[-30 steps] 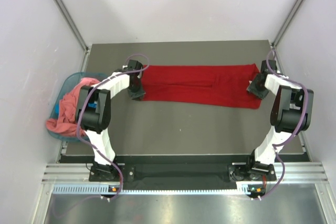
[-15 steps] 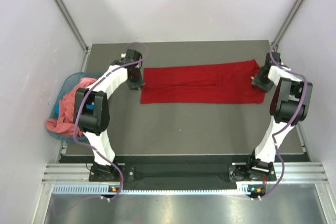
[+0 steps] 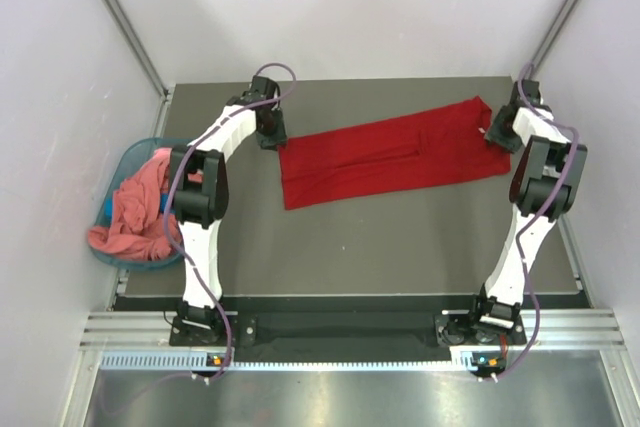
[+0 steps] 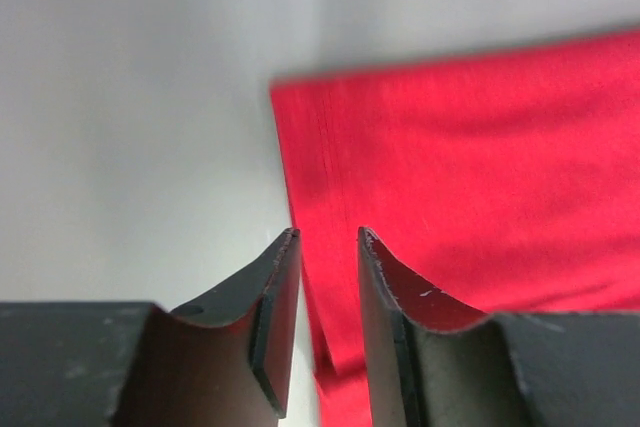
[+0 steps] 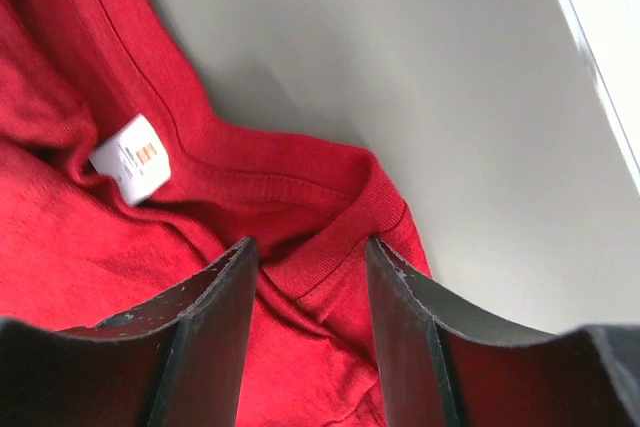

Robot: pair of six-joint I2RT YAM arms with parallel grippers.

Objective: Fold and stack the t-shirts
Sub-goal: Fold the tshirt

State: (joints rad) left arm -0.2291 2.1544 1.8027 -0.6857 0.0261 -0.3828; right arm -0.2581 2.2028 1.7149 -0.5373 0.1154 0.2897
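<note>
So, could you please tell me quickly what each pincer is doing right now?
Left pincer: open, holding nothing.
Right pincer: jaws apart around the red shirt collar; grip cannot be told.

A teal basket (image 3: 118,172) sits off the table's (image 3: 400,237) left edge (partly full).

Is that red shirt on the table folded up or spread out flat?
Folded lengthwise: the red t-shirt lies as one long narrow band on the table, sleeves not showing.

The long shirt (image 3: 395,152) is plain deep red with a small white label (image 5: 131,158). The bunched shirt (image 3: 135,209) is pink, in a basket (image 3: 125,159) that looks teal. The table (image 3: 400,242) is grey.
</note>
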